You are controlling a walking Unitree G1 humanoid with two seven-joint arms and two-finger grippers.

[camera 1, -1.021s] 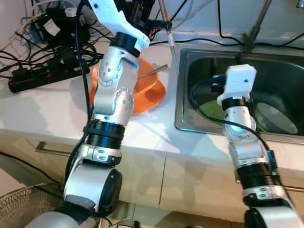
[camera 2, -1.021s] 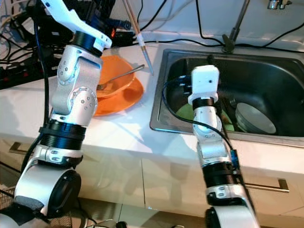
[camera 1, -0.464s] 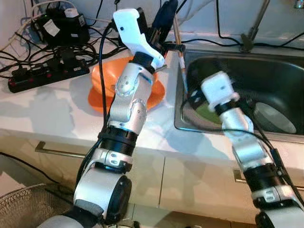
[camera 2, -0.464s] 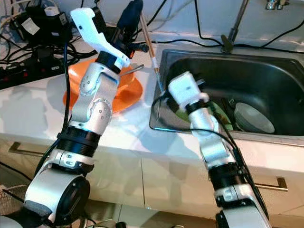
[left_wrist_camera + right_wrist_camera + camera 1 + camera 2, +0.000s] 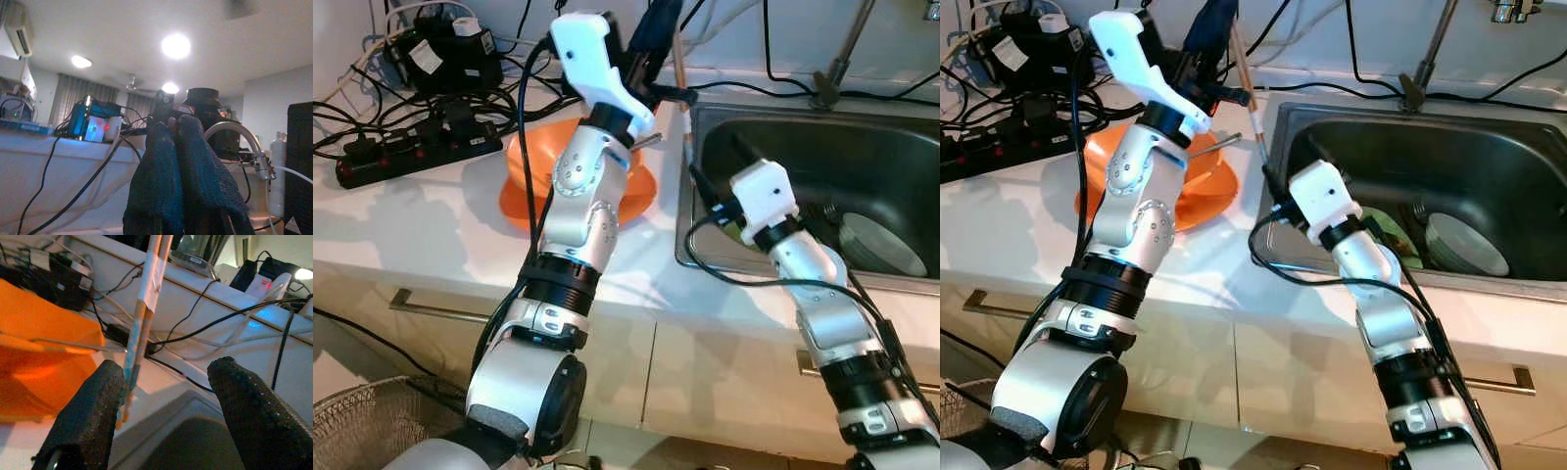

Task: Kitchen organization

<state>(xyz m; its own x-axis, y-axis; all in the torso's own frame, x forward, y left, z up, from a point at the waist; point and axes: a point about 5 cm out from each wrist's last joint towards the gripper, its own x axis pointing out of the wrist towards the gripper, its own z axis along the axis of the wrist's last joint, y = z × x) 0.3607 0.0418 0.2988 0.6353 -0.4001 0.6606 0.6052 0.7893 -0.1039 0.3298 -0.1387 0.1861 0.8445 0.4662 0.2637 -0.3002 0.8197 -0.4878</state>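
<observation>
My left gripper (image 5: pixel 658 24) is raised above the counter's back edge, shut on a pair of wooden chopsticks (image 5: pixel 1252 98) bound with white tape. They hang down towards the sink's left rim. In the left wrist view the two fingers (image 5: pixel 178 127) are pressed together. My right gripper (image 5: pixel 1288 166) reaches up from the sink's left end and is open. In the right wrist view the chopsticks (image 5: pixel 146 298) pass just beside one of its fingers (image 5: pixel 93 401), the other finger standing well apart. An orange bowl on an orange plate (image 5: pixel 524 162) holds a metal utensil handle (image 5: pixel 1219 142).
The steel sink (image 5: pixel 901 127) holds a grey bowl (image 5: pixel 886 245) and something green (image 5: pixel 1391 230). A faucet stem (image 5: pixel 842 59) rises behind it. A black power strip (image 5: pixel 401 157) and tangled cables crowd the counter's back left. A wire basket (image 5: pixel 372 421) stands on the floor.
The left arm has carried the chopsticks right, to the sink's left rim. The right gripper has swung left towards the chopsticks' lower end.
</observation>
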